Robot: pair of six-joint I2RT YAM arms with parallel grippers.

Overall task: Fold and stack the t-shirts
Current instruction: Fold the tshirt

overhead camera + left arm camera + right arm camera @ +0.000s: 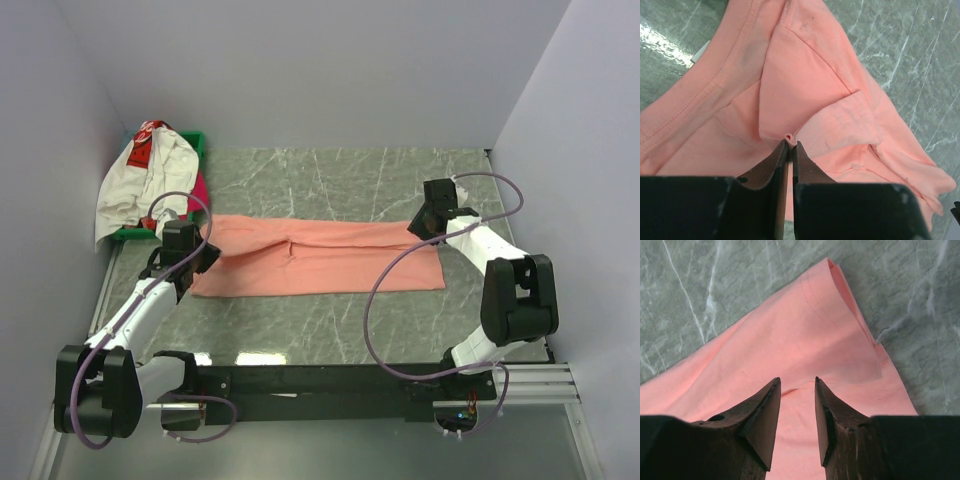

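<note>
The salmon-pink t-shirt lies across the middle of the overhead view as a long band, already folded lengthwise, on the green marbled table.

At the band's left end the left gripper is closed on a tiny ridge of salmon cloth. Only a small nub of fabric shows between its tips, among the rumpled sleeve and collar layers. At the upper right corner of the band the right gripper hovers with its jaws apart above the flat cloth near the hem, holding nothing.

In the upper left of the overhead view the white t-shirt with a red patch is heaped on the green tray, with the magenta-pink t-shirt peeking out beneath it.

The risks look like these:
- The left pinch is so shallow that it may slip once the arm lifts, or catch only the top layer and pull the fold open.
- If the left end is raised while the right end goes ungripped, the band would likely drag and skew.
- The right jaws could close on a single layer and leave the underside behind.
</note>
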